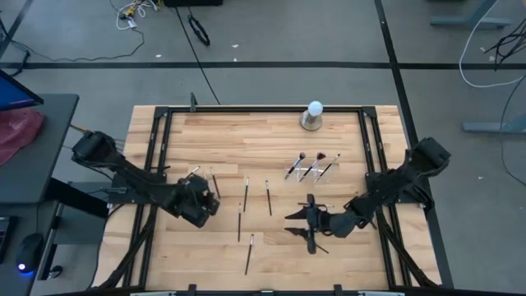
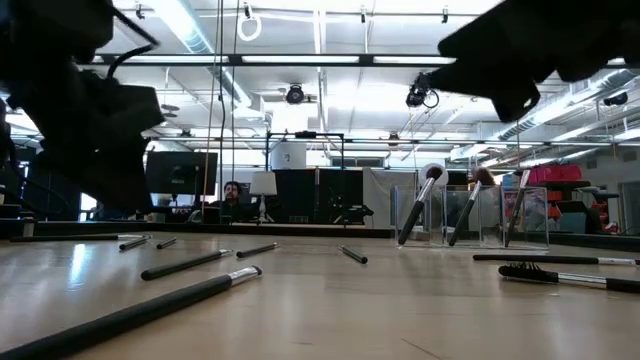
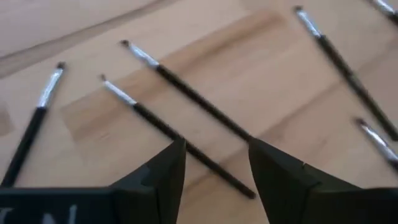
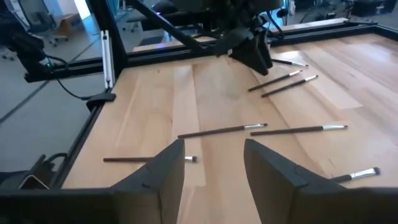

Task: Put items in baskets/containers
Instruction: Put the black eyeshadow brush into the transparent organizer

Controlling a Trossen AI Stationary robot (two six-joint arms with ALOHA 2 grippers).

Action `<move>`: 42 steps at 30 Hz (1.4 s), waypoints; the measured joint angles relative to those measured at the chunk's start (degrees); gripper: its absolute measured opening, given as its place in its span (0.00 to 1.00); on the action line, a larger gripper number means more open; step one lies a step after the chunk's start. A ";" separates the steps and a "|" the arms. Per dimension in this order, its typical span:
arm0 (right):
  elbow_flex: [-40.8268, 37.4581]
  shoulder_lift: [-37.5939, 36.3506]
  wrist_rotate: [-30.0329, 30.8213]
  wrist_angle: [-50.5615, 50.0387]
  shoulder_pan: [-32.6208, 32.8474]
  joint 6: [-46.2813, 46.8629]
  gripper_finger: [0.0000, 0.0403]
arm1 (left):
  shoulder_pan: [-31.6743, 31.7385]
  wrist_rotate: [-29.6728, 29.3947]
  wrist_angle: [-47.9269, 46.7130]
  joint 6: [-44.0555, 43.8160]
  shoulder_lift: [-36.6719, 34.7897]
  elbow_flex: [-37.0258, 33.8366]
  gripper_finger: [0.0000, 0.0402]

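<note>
Lying loose on the table (image 1: 271, 140), thin brushes (image 1: 245, 192) spread mid-board, three more standing in the clear holder (image 1: 311, 168) right of centre; left hand (image 3: 214, 171) hovers part-open over two brushes, holding nothing; right hand (image 4: 212, 163) part-open, empty, near front right

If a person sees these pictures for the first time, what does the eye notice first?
Probably the thin makeup brushes scattered over the middle of the wooden table, and the clear holder right of centre with three brushes already standing in it. Next, the left gripper, low over the loose brushes, and right gripper, held higher, each with its fingers apart.
</note>
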 joint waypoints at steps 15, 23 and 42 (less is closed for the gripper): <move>-0.04 1.56 0.03 2.50 0.00 -0.44 0.41 | 6.89 -6.86 6.99 -2.90 9.49 -0.18 0.59; -0.04 1.56 0.03 2.70 0.00 -0.46 0.41 | 9.38 -9.50 11.58 -2.25 17.06 -0.07 0.51; -0.03 1.56 0.01 2.72 0.00 -0.46 0.41 | 5.92 -14.00 19.16 5.96 21.23 -0.20 0.04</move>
